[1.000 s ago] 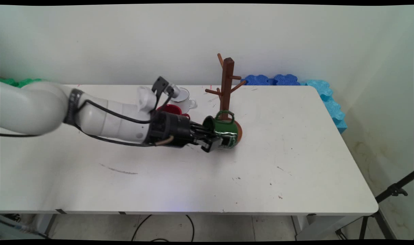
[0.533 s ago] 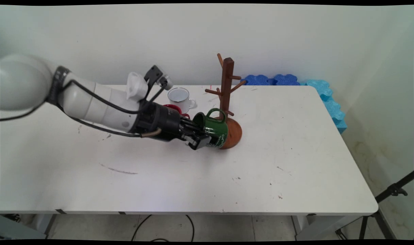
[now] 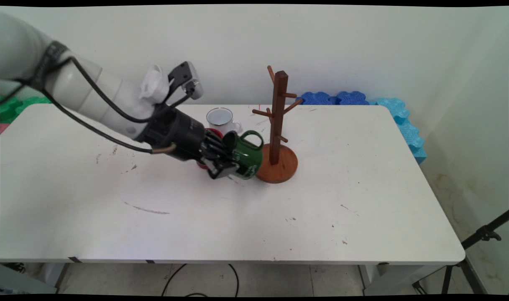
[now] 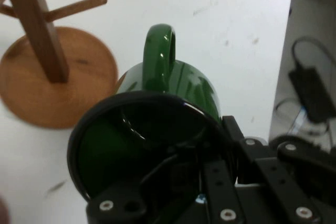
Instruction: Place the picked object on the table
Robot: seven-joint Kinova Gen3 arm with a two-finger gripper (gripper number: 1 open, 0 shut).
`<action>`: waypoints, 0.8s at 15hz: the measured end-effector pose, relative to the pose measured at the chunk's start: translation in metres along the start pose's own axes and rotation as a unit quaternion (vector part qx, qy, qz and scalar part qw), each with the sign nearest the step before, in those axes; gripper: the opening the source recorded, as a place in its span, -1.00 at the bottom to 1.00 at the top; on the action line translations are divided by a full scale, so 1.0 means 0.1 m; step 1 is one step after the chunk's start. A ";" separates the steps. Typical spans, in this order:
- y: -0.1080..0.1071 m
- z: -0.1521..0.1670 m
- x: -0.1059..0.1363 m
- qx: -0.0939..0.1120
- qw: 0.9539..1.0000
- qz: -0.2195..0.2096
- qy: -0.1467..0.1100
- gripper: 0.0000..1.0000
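One green mug [image 3: 245,155] is shown clamped in the gripper [image 3: 221,166], lifted clear of the white table [image 3: 363,200] and tipped on its side. In the hand view the mug [image 4: 157,129] fills the foreground: its dark mouth is turned toward the camera, its handle [image 4: 159,56] is directed to 12 o'clock, and one finger is seen reaching inside the rim while the other is pressed against the outer wall at about 4 o'clock. The grasp is therefore made on the wall at the rim, not on the handle.

The mug's glossy surface, with bright streaked reflections, suggests enamel or glazed ware; it is judged stiff, fairly slippery, and liable to chip if knocked against wood. A pinch across the rim is judged adequate for a light vessel, though rotation about the fingers may be expected if the mug is swung. The handle loop is left free.

Just beyond the mug, at 3 o'clock in the main view, the wooden mug tree [image 3: 278,125] stands upright on its round base [image 3: 279,169]; the mug is seen just beside the base, and contact cannot be determined. Several short pegs project from the post, all bare.

Behind the gripper a red mug [image 3: 212,133] is partly hidden, and farther back a white mug [image 3: 221,119] stands upright. Blue foam blocks [image 3: 342,98] lie along the far wall.
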 end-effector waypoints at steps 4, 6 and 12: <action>-0.17 -0.20 0.04 0.019 0.997 0.038 -0.071 -1.00; -0.23 -0.23 0.05 0.023 0.994 0.053 -0.095 -1.00; -0.33 -0.20 0.06 0.032 0.977 0.112 -0.176 -1.00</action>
